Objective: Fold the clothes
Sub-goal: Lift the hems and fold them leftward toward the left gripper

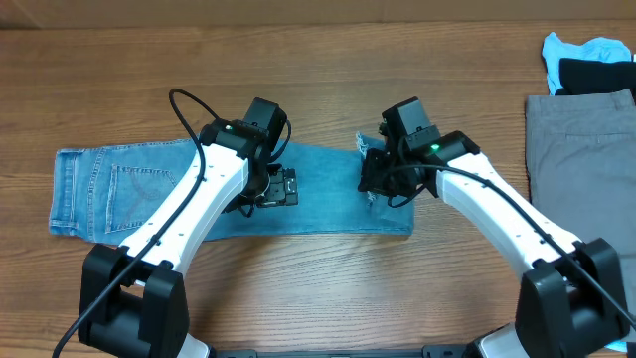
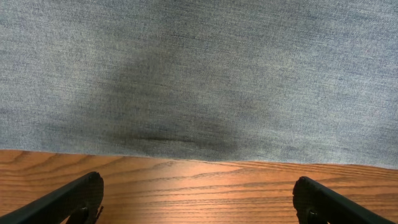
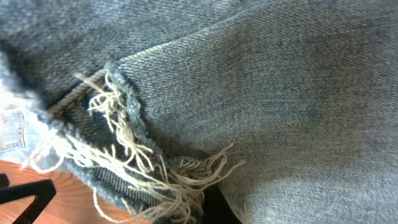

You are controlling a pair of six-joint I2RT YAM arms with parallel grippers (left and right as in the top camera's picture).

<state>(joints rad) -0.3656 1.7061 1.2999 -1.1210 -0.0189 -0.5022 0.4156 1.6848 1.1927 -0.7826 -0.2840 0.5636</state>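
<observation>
Frayed hem (image 3: 127, 152) (stringy), twill jeans (image 3: 286, 93).

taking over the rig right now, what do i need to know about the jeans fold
The left hand is open and empty, over the table at the near edge of the jeans.
The right hand is at the frayed hem. Whether it grips the hem cannot be told.
The jeans lie flat, waistband at the overhead's left end.
Done: they look halved lengthwise, and the hem end is turned back a little.
Left: probably bring the hem over to the waistband. The grey trousers are unfolded.
</observation>
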